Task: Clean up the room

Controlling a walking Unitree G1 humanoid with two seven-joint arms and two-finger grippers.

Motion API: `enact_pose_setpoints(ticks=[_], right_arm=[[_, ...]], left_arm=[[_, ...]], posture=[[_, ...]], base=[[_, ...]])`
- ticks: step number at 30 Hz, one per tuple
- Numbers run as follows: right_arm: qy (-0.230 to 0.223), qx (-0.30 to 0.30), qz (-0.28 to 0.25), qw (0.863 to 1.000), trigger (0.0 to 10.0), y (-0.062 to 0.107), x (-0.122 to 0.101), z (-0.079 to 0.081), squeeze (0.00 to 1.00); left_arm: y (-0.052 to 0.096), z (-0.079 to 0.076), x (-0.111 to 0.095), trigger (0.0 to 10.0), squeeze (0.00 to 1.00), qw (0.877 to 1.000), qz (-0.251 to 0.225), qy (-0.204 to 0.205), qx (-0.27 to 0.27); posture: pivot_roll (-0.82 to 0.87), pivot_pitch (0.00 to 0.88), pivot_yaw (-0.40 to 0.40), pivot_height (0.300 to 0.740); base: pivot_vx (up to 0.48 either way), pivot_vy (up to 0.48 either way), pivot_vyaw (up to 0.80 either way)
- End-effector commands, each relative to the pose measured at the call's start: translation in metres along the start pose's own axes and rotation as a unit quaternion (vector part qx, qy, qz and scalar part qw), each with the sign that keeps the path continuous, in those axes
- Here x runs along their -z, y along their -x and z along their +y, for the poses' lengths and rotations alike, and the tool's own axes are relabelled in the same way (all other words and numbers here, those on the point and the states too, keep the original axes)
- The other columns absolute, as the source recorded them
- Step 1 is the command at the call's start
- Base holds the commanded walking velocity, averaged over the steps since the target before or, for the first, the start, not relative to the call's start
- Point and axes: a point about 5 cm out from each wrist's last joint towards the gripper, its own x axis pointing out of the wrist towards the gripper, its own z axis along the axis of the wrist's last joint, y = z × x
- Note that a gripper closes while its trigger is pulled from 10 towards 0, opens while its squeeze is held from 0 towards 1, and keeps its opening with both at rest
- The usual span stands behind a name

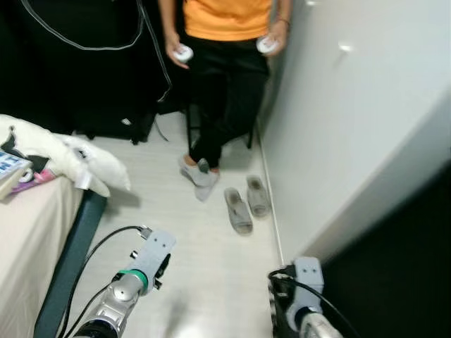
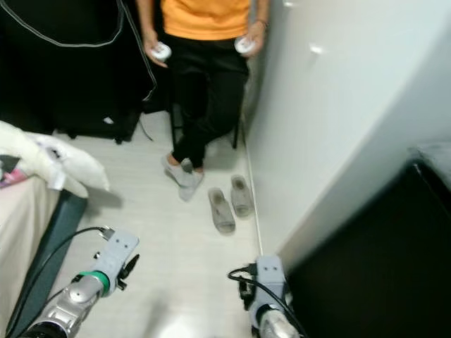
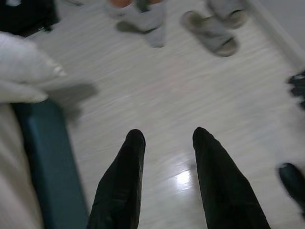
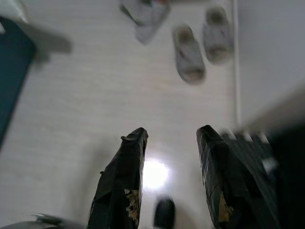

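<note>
- A pair of grey slippers (image 1: 246,203) lies on the pale floor (image 1: 176,211), just beside the white wall (image 1: 338,141); this pair serves as the landmark.
- Left pincer (image 3: 167,138): fingers spread apart, nothing between them, held above the floor on the bed side of the slippers and well short of them.
- Right pincer (image 4: 171,138): also spread and gripping nothing, above the floor short of the slippers, near the wall; its finger pads (image 4: 126,200) look worn.
- A person (image 1: 222,70) in an orange top and black trousers stands just past the slippers, grey-socked feet (image 1: 199,174) close beside them, a white controller (image 1: 183,53) in each hand.
- Bed (image 1: 42,232) with a dark blue frame: across the floor from the slippers; a white pillow (image 1: 84,162) hangs over its corner, and some small items lie on it.
- A dark object (image 2: 373,267) stands against the wall, on the robot's side of the slippers.
</note>
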Motion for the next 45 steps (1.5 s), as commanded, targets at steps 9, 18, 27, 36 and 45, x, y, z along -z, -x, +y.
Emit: enact_pose_setpoints(ticks=[9, 18, 27, 36, 45], right_arm=[[-0.013, -0.001, 0.021, 1.000, 10.0, 0.0062, 0.0142, 0.0040, 0.00], [-0.015, -0.014, 0.024, 0.999, 10.0, 0.0058, 0.0147, 0.0066, 0.00], [0.005, -0.022, 0.040, 0.999, 10.0, 0.0065, 0.0180, 0.0075, 0.00], [0.012, -0.024, 0.035, 0.999, 10.0, 0.0066, 0.0158, 0.0037, 0.00], [0.016, -0.034, 0.031, 0.999, 10.0, 0.0069, 0.0154, 0.0054, 0.00]], left_arm=[[0.0030, -0.0039, 0.0096, 10.0, 0.00, 1.000, 0.018, -0.002, 0.008], [0.0029, -0.0044, 0.0096, 10.0, 0.00, 1.000, 0.018, -0.003, 0.008], [0.0027, -0.0049, 0.0096, 10.0, 0.00, 1.000, 0.020, -0.005, 0.009], [0.0013, -0.0041, 0.0073, 10.0, 0.00, 1.000, 0.018, 0.003, 0.003], [-0.0003, -0.0055, 0.0050, 10.0, 0.00, 1.000, 0.018, -0.003, 0.008]], posture=[[0.09, 0.071, 0.004, 0.740], [0.09, 0.073, 0.003, 0.740], [0.08, 0.069, 0.004, 0.740], [0.08, 0.061, 0.002, 0.740], [0.07, 0.048, 0.006, 0.740]], base=[[0.465, 0.000, 0.00], [0.465, 0.000, 0.00], [0.438, 0.000, 0.44], [0.053, 0.000, 0.77], [0.000, 0.000, 0.74]])
